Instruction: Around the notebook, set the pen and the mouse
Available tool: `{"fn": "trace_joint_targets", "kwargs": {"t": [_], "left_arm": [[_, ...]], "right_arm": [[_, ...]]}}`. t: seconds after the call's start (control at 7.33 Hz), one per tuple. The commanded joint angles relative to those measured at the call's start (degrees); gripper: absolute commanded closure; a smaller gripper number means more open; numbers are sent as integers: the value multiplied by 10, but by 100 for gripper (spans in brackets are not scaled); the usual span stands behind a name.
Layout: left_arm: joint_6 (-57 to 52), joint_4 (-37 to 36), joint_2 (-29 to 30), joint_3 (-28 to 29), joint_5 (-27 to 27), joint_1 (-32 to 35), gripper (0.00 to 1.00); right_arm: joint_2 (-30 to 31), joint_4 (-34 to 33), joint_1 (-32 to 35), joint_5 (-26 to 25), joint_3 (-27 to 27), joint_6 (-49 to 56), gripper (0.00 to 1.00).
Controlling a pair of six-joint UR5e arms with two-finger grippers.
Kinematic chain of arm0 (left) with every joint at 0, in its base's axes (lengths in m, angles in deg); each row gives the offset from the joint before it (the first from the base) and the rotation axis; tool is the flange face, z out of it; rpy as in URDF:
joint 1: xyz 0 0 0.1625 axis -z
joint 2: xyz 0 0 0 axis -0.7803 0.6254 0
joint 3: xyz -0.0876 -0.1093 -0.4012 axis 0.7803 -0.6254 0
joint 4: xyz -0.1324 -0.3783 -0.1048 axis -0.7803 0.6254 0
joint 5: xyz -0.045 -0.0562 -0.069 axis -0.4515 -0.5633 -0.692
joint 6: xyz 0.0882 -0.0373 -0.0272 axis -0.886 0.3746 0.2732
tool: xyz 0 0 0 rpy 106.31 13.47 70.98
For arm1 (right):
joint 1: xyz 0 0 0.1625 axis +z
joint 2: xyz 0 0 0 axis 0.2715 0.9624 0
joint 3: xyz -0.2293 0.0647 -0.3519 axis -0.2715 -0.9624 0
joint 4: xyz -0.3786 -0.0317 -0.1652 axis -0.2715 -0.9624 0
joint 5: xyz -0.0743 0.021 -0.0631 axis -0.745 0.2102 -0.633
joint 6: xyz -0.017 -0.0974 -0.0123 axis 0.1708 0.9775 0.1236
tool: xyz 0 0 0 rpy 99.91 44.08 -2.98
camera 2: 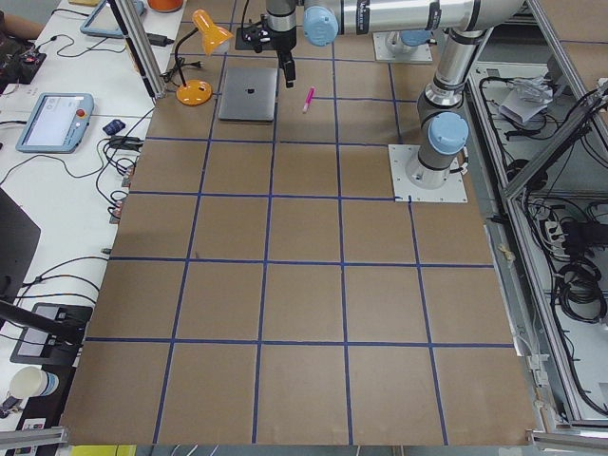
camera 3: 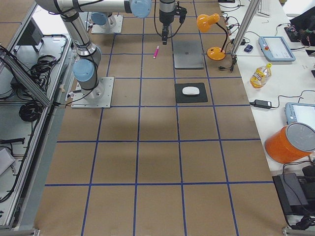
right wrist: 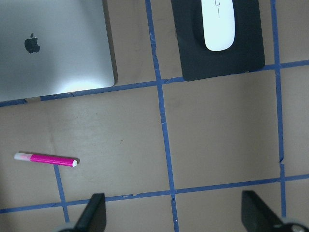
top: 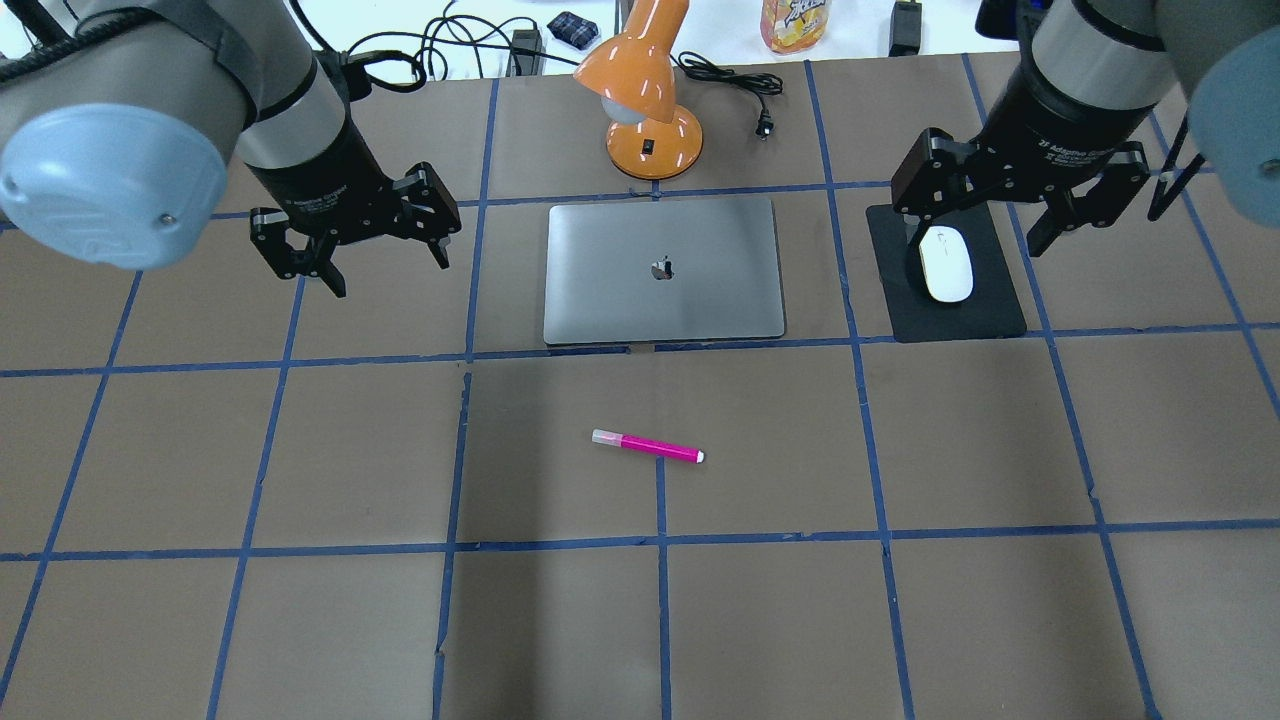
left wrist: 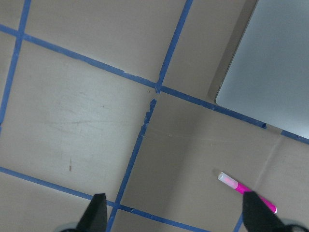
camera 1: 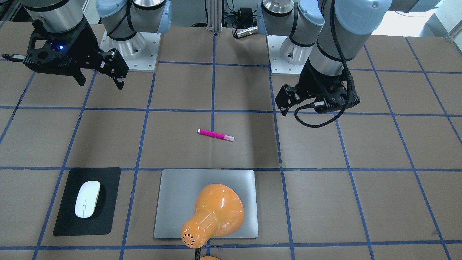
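Observation:
The magenta pen (top: pixel 648 446) lies flat on the brown table in front of the silver notebook (top: pixel 662 268), apart from it. To the notebook's right, the white mouse (top: pixel 945 263) rests on a black mat (top: pixel 960 315). My left gripper (top: pixel 390 272) hangs open and empty above the table, left of the notebook. My right gripper (top: pixel 975 240) is open, empty and high above the mat area. The left wrist view shows the pen (left wrist: pixel 246 192) and a notebook corner (left wrist: pixel 270 63). The right wrist view shows the pen (right wrist: pixel 46 159), the mouse (right wrist: pixel 218 24) and the notebook (right wrist: pixel 53 43).
An orange desk lamp (top: pixel 650 100) stands just behind the notebook, and its shade (camera 1: pixel 213 213) covers part of the notebook in the front-facing view. Its cable (top: pixel 745 95) and a bottle (top: pixel 795 20) lie at the far edge. Blue tape lines grid the table.

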Motion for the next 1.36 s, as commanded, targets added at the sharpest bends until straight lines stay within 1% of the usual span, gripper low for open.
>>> {"fn": "trace_joint_targets", "kwargs": {"t": [0.0, 0.14, 0.27, 0.41, 0.55, 0.68, 0.82, 1.23], "left_arm": [[-133, 71, 1, 60, 20, -1, 0], [-191, 68, 1, 63, 25, -4, 0], [-228, 64, 1, 62, 45, -8, 0], [-230, 64, -2, 63, 63, -6, 0], [-231, 63, 1, 61, 56, -9, 0], [-231, 62, 1, 63, 29, -12, 0], [-230, 62, -1, 63, 21, -22, 0], [-213, 62, -2, 63, 17, -33, 0]], "right_arm": [[-2, -4, 1, 5, -2, -4, 0], [-4, 0, 1, 5, -8, -6, 0], [-13, 5, 1, 5, -19, -6, 0], [-15, 7, 1, 3, -20, -6, 0], [-15, 7, 1, 1, -20, -6, 0], [-15, 7, 1, 2, -20, -6, 0], [-15, 7, 1, 3, -20, -6, 0], [-15, 7, 1, 3, -20, -6, 0]]}}
